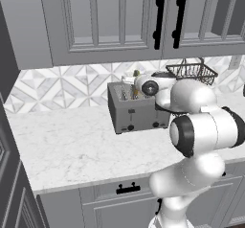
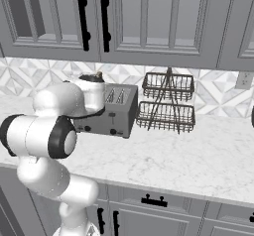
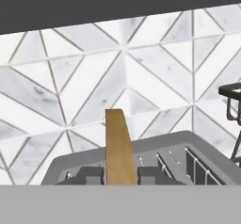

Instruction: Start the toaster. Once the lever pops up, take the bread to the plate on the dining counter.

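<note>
Tiled wall behind, bread (image 3: 119, 148) stands upright between pincer (image 3: 120, 175) fingertips.

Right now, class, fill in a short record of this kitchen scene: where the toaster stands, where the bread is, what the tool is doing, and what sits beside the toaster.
toaster: on the marble worktop, against the tiled wall
bread: upright, sticking out of a toaster slot
tool: over the toaster, one finger on each side of the bread, shut on it
beside toaster: two-tier wire rack
above: grey cabinets with black handles
</note>
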Robot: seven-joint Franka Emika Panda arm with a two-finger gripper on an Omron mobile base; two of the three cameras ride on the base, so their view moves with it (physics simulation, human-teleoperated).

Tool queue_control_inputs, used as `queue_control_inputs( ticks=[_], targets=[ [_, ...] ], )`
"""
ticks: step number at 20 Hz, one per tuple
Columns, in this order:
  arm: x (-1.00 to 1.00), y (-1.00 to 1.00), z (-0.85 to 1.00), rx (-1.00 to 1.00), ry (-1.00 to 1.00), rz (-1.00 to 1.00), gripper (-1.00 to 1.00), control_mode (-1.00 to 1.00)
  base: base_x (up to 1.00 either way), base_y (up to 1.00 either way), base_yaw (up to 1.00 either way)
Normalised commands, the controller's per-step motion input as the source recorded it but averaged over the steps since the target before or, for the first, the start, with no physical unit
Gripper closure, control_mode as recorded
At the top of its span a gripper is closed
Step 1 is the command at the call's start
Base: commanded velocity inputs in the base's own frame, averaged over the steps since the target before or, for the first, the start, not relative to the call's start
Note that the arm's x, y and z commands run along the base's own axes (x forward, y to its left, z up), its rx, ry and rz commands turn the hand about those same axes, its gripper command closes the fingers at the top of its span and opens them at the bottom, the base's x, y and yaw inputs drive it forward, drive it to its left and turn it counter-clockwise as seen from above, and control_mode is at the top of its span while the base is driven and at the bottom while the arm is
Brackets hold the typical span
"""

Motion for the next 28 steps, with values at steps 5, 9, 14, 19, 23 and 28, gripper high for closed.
queue_control_inputs(
  ticks=[5,9,14,19,23,28],
  targets=[
    [-0.5,0.0,0.84,0.08,0.22,0.0,1.0,-1.0,0.0,0.0,0.0],
    [-0.54,0.0,0.86,0.07,0.31,0.0,1.0,-1.0,0.0,0.0,0.0],
    [-0.41,0.01,1.0,0.01,0.14,0.0,1.0,-1.0,0.0,0.0,0.0],
    [-0.33,0.0,1.0,0.0,0.09,0.0,1.0,-1.0,0.0,0.0,0.0],
    [-0.45,0.0,1.0,0.02,0.19,0.0,1.0,-1.0,0.0,0.0,0.0],
    [-0.45,0.0,0.97,0.05,0.41,0.0,1.0,-1.0,0.0,0.0,0.0]
  ],
)
